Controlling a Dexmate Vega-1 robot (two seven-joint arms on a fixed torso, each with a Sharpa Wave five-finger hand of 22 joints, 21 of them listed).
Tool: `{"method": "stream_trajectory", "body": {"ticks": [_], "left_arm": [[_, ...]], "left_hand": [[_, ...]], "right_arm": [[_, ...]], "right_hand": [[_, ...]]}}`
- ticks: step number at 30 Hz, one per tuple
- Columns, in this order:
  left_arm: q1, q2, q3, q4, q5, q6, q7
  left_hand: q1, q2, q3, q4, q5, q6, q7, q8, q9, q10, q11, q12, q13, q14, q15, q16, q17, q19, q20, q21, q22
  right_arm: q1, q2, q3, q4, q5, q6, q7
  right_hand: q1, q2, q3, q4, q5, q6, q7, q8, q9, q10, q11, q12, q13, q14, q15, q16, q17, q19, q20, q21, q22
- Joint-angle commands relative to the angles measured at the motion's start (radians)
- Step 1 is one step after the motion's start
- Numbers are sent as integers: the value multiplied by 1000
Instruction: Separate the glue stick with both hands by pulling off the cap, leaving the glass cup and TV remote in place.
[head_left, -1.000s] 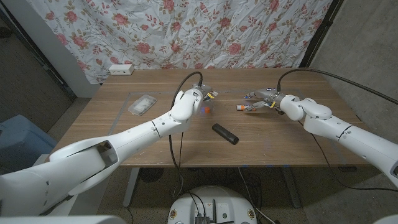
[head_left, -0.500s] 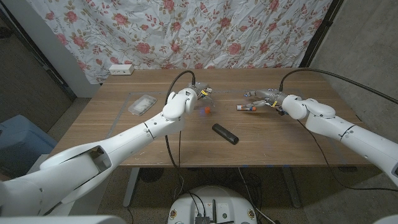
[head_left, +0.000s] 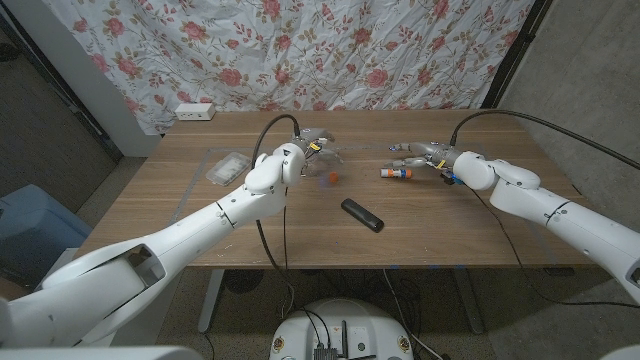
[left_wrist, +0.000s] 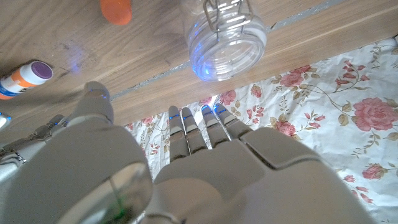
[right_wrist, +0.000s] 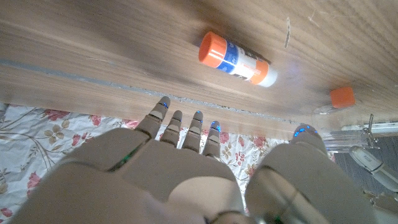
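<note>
Already the orange cap (head_left: 332, 179) lies apart from the glue stick (head_left: 393, 172) on the worktop (head_left: 450, 220). Both hands are released, the left robot hand (head_left: 310, 142) near the glass cup (left_wrist: 227, 37), the right robot hand (head_left: 418, 153) just beside the stick; withdrawing calls for a wide berth around the cup and TV remote (head_left: 361, 215).

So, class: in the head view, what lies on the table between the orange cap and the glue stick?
Nothing: between the orange cap and the glue stick the head view shows only bare table; the TV remote lies nearer the robot.
</note>
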Motion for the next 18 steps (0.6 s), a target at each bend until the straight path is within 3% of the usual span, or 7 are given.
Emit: {"method": "stream_trajectory", "body": {"ticks": [1,18], "left_arm": [[59,31,-81,-12,-128,-29,133],[153,42,-176,-18,-316,-90,327]], "left_hand": [[-13,5,1,7,5,-12,6,1,0,-5,8,4,3,-4,7,4,3,6,-47,4,3],[-28,36,8,13,5,-2,11,11,0,0,13,12,3,7,8,9,2,10,-38,6,3]], "right_arm": [[-20,26,28,6,132,12,-39],[-71,47,73,-29,248,-9,-117]], "right_hand": [[-10,3,1,8,-4,3,6,9,0,-2,0,4,2,4,-8,2,0,4,-10,6,3],[-50,20,-10,28,-22,46,17,24,-2,26,-3,17,-6,31,-35,12,-14,31,-42,12,1]]}}
